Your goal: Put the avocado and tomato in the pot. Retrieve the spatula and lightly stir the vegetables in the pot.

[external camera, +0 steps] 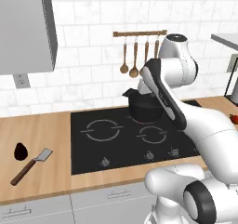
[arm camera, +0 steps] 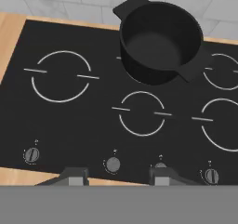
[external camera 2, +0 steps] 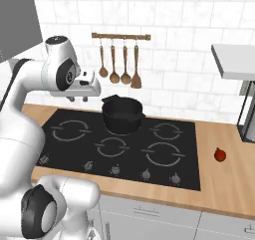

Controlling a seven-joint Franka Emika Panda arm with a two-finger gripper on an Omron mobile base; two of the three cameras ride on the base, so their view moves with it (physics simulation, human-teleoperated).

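Both vegetables lie well apart from your gripper, which hangs spread and empty over the cooktop's front edge: avocado near the counter's left end, tomato right, pot empty.

We see a glossy white robot arm built of thick rounded segments, with dark grey rings at its joints. Its white boxy hand carries a two-finger gripper whose small dark finger tips have grey faces.
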